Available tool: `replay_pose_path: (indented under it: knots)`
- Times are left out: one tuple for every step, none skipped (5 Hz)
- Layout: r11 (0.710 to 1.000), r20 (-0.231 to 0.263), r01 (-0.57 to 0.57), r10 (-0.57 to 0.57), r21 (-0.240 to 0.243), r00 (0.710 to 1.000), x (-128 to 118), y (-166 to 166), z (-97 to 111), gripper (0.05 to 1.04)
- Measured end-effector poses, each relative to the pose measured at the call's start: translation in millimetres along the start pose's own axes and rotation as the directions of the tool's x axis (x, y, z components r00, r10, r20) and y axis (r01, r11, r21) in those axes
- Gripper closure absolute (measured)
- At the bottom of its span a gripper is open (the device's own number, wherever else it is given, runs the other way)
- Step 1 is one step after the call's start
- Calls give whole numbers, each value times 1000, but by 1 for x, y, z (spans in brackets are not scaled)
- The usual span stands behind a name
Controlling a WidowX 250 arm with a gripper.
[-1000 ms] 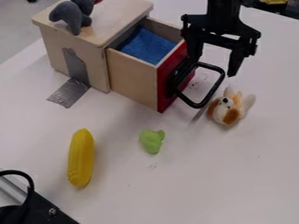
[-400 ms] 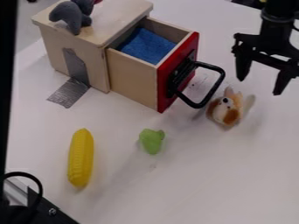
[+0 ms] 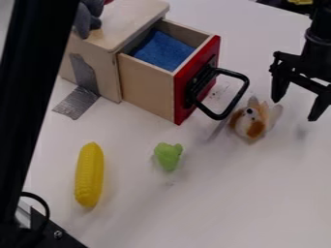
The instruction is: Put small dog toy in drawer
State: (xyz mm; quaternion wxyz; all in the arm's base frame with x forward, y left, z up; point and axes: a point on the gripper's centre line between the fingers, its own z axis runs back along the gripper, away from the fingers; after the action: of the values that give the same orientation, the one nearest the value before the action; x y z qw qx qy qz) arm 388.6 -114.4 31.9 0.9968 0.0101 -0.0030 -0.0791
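Note:
The black gripper (image 3: 294, 109) hangs at the right edge of the view, open, with nothing between its two fingers. Just left of and a little below it, the small orange-and-white dog toy (image 3: 251, 121) lies on the white table, apart from the fingers. A wooden drawer (image 3: 147, 86) with a red front stands pulled out of its box, a blue cloth (image 3: 164, 50) inside it. Its black handle (image 3: 242, 95) juts out close to the dog toy's upper left.
A yellow corn toy (image 3: 89, 175) and a green toy (image 3: 168, 156) lie on the table (image 3: 213, 208). On the wooden box (image 3: 132, 19) sits a grey plush (image 3: 84, 22). A long black bar (image 3: 36, 72) crosses the left side in the foreground.
The gripper has moved right and somewhat down, from over the handle to the right of the dog toy. The black bar has come into view and shifted right. The toys and drawer stay put.

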Motion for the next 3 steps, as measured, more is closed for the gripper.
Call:
replay_pose_path:
  knots:
    - [999, -36, -2, 3, 34, 999, -9, 10, -8, 84]
    - [998, -65, -13, 17, 58, 998, -15, 22, -13, 84]
    - [998, -104, -17, 23, 58, 994, -26, 24, -20, 130]
